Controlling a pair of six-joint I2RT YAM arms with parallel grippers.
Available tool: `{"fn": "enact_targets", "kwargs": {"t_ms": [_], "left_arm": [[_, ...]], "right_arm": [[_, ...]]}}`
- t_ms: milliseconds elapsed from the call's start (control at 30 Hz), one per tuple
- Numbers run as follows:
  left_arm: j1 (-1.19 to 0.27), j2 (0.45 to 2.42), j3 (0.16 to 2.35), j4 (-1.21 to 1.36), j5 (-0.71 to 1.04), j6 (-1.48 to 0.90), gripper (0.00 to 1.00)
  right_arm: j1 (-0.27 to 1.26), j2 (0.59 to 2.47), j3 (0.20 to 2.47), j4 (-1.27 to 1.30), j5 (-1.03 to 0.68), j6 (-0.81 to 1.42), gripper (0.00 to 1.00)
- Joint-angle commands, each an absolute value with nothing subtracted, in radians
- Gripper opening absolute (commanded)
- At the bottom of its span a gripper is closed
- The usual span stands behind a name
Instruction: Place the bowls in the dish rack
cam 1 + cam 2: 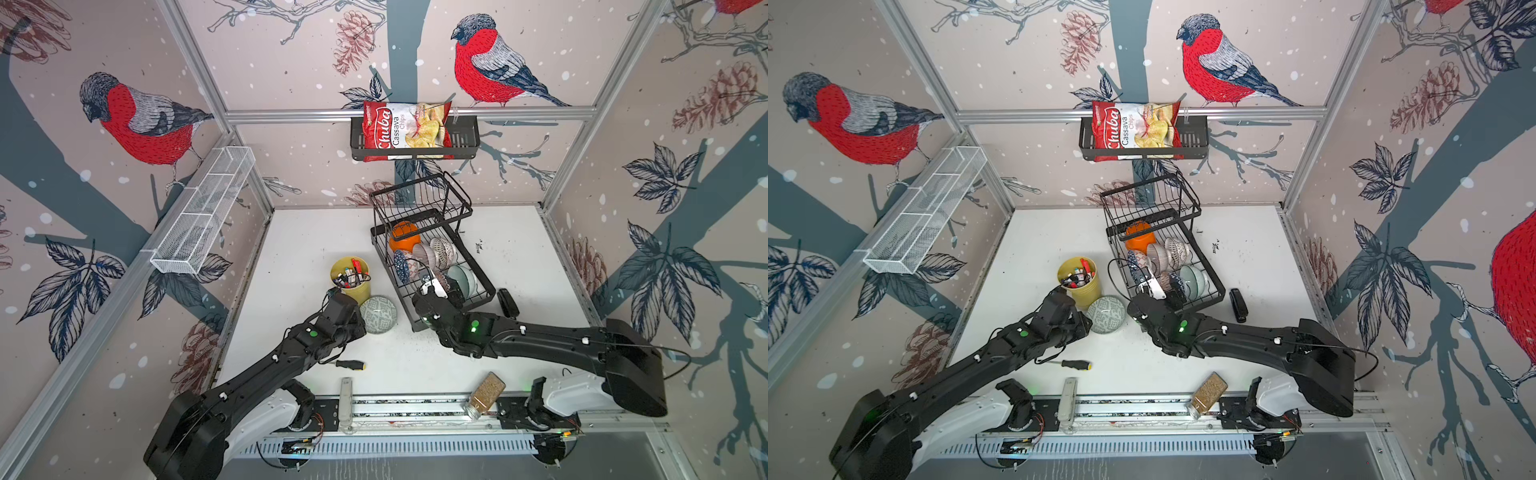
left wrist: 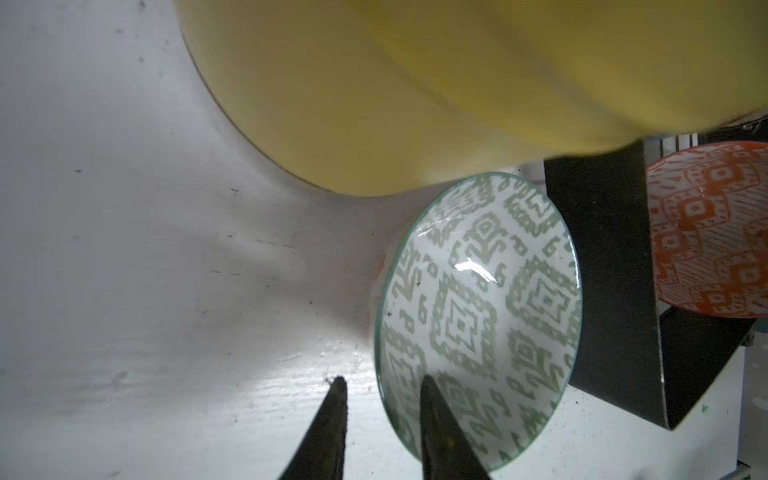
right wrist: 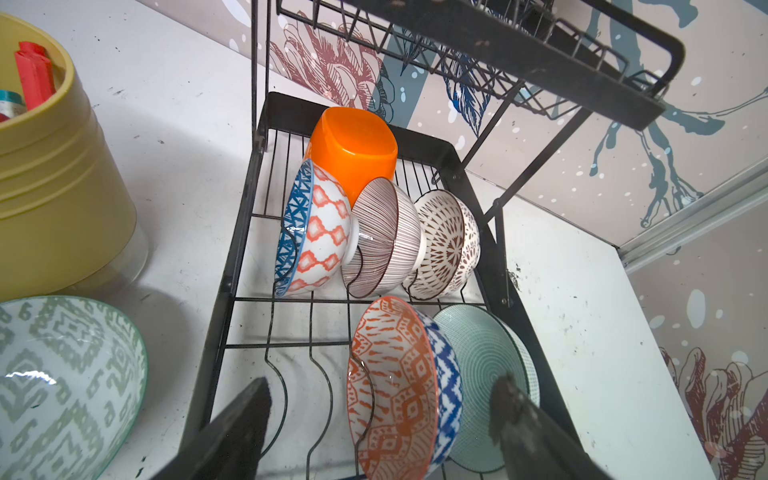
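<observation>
A green-patterned bowl (image 1: 378,314) (image 1: 1106,314) stands on the white table beside the dish rack (image 1: 473,259) (image 1: 1204,257). My left gripper (image 2: 382,382) is closing astride its rim (image 2: 478,311), one finger inside and one outside with a gap showing. The rack's lower tray (image 3: 237,249) holds the orange plastic bowl (image 3: 353,145), a blue-red bowl (image 3: 320,232), a striped bowl (image 3: 382,237) and a lattice bowl (image 3: 446,241). In front of these stand an orange-blue bowl (image 3: 399,386) and a teal bowl (image 3: 482,361). My right gripper (image 3: 380,395) (image 1: 440,286) is open, its fingers wide on either side of the orange-blue bowl.
The yellow cup of markers (image 1: 351,278) (image 2: 415,83) stands against the green-patterned bowl's far side. A screwdriver (image 1: 351,365), a black stapler (image 1: 508,302) and a spice jar (image 1: 486,395) lie nearby. A chips basket (image 1: 411,133) and a white mesh shelf (image 1: 203,212) hang on the walls.
</observation>
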State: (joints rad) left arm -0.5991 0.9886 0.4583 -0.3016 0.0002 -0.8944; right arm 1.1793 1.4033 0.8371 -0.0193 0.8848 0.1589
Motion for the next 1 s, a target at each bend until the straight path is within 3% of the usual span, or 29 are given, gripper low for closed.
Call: {"fn": "enact_targets", "kwargs": {"t_ms": [0,567,800,967], "left_arm": [[-0.597,1.009,0.458,-0.23,0.014,-0.917,0.29],[-0.595,1.091,0.447,-0.172,-0.026,-0.918,0.15],[-0.596,1.124,0.457,-0.161,-0.023,-0.907,0.13],[-0.595,1.124,0.464,-0.166,-0.025,-0.891,0.04]], "right_arm": [[1.182,1.397,0.834,0.0,0.909,0.172,0.84],[1.181,1.4,0.817,0.005,0.914,0.176,0.84],[1.183,1.392,0.812,-0.002,0.918,0.183,0.84],[1.183,1.389,0.811,-0.005,0.918,0.185,0.84]]}}
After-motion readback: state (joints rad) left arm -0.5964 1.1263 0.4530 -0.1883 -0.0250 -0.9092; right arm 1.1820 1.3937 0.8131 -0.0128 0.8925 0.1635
